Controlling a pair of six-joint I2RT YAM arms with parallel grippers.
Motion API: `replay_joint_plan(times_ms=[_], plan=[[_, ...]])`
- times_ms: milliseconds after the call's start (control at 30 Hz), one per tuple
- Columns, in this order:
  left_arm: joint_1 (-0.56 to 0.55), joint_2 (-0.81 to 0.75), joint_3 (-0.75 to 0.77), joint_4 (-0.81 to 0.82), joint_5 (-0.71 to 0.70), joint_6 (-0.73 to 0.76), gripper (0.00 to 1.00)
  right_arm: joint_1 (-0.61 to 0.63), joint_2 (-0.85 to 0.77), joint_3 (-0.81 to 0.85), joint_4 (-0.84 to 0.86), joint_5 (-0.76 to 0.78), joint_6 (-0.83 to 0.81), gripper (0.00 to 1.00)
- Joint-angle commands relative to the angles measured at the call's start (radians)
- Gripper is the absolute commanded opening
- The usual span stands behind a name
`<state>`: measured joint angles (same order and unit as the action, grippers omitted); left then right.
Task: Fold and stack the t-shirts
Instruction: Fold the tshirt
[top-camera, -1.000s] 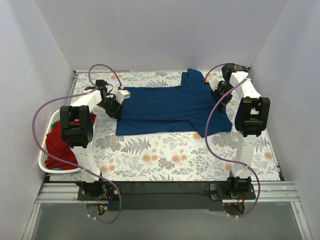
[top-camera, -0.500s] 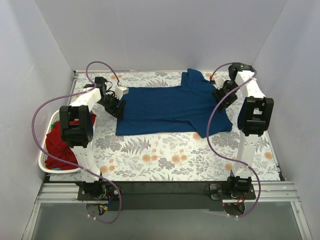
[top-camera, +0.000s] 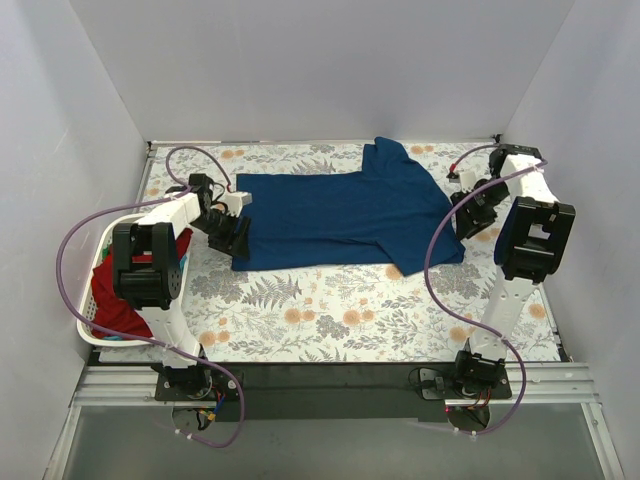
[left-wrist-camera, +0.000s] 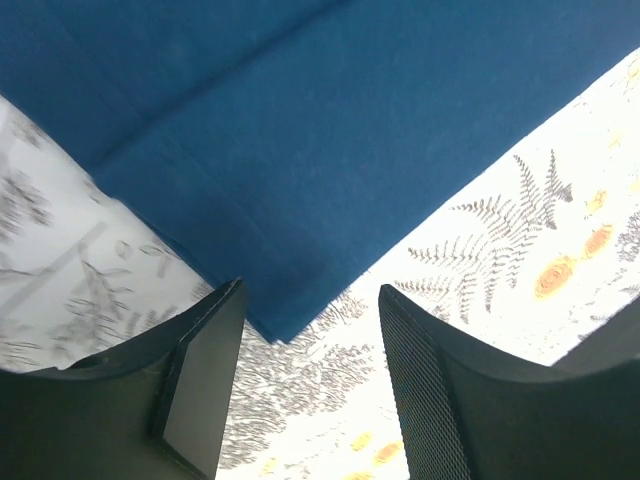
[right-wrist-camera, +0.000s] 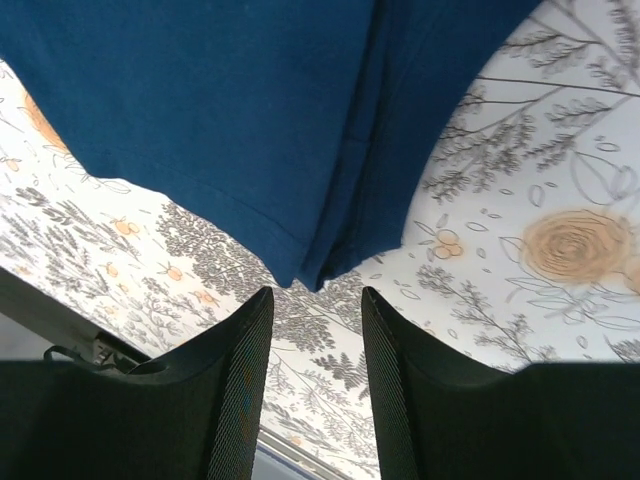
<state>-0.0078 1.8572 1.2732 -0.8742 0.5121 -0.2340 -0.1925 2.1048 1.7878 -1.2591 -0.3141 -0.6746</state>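
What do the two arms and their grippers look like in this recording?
The left arm and right arm are both built of white links with blocky black joint housings. A purple cable loops loosely along each. The left gripper and right gripper each have two dark, curved fingers with finely textured inner faces. No markings are visible.

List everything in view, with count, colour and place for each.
blue t-shirt: one, dark blue, folded lengthwise on the cover
red t-shirt: one, red, heaped in the basket
laundry basket: one, white, left table edge
table cover: one, grey-and-orange floral, under everything
cables: two, purple, looped along the arms
left arm: one, white-black, jaws open at shirt's near-left corner
right arm: one, white-black, jaws open at shirt's right edge
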Motion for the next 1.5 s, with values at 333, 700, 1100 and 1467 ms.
replay_joint_plan(times_ms=[333, 700, 1100, 1467], plan=[[0.006, -0.052, -0.023, 0.046, 0.005, -0.122, 0.55, 0.007, -0.034, -0.134, 0.020, -0.022, -0.034, 0.45], [0.006, 0.005, 0.022, 0.050, -0.006, -0.146, 0.56, 0.004, -0.039, -0.188, 0.073, 0.012, -0.052, 0.45], [0.006, 0.042, -0.029, 0.034, -0.101, -0.111, 0.42, 0.004, -0.025, -0.223, 0.112, 0.036, -0.045, 0.01], [0.006, -0.004, -0.090, -0.023, -0.184, -0.025, 0.00, 0.005, -0.192, -0.422, 0.115, 0.059, -0.072, 0.01]])
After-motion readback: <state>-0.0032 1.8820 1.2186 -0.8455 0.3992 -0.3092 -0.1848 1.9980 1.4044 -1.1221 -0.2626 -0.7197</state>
